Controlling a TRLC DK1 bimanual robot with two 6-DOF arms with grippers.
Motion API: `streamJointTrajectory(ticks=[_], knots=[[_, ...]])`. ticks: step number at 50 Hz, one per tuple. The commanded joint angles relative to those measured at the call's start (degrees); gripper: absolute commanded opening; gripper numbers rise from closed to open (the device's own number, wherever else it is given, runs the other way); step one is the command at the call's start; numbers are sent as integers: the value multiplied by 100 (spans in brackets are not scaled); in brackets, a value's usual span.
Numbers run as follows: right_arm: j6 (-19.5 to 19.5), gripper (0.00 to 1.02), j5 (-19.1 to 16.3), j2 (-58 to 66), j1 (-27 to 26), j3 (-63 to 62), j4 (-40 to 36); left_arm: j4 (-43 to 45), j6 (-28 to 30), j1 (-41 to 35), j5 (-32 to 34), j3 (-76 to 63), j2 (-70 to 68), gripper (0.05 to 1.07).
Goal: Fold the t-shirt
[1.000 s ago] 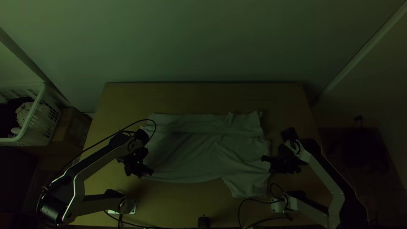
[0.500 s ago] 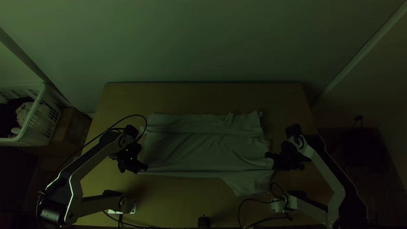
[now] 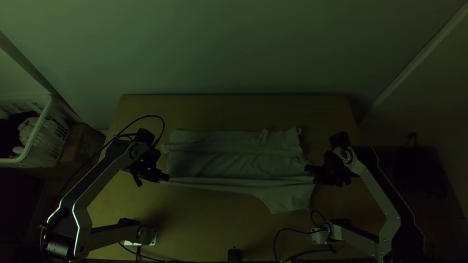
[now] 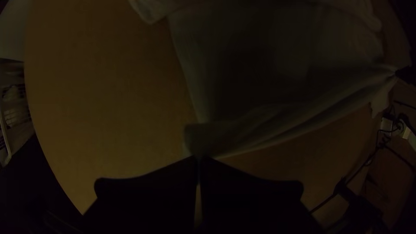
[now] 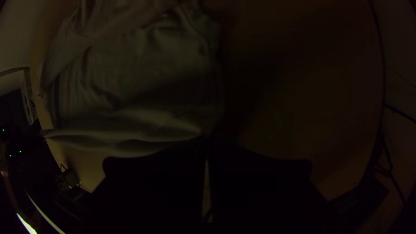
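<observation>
The t-shirt (image 3: 234,164) is lying mid-way across the counter (image 3: 209,224), its side toward the far edge seemingly folded in. The left claw (image 4: 199,158) and right claw (image 5: 208,138) are pinching its near side shut; that fold is still needing laying over.

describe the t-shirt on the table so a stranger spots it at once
Across the middle of the wooden table lies a wide pale t-shirt. Unlike the pale cloth in the white basket, it is held by the left end effector and right end effector.

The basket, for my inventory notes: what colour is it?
The basket looks white, best seen in the top view.
</observation>
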Motion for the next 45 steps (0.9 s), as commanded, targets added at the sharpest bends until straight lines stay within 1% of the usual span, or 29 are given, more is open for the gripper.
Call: streamJointTrajectory(ticks=[1, 7, 19, 45], knots=[[146, 2, 99, 206, 52, 282, -81, -135, 146, 91, -93, 264, 74, 8], [208, 2, 99, 399, 104, 475, -81, -135, 146, 170, -85, 598, 223, 8], [462, 2, 99, 777, 298, 914, -46, -65, 120, 205, -67, 1240, 733, 8], [586, 2, 99, 2034, 271, 2303, 121, -3, 172, 161, -41, 2708, 1946, 8]])
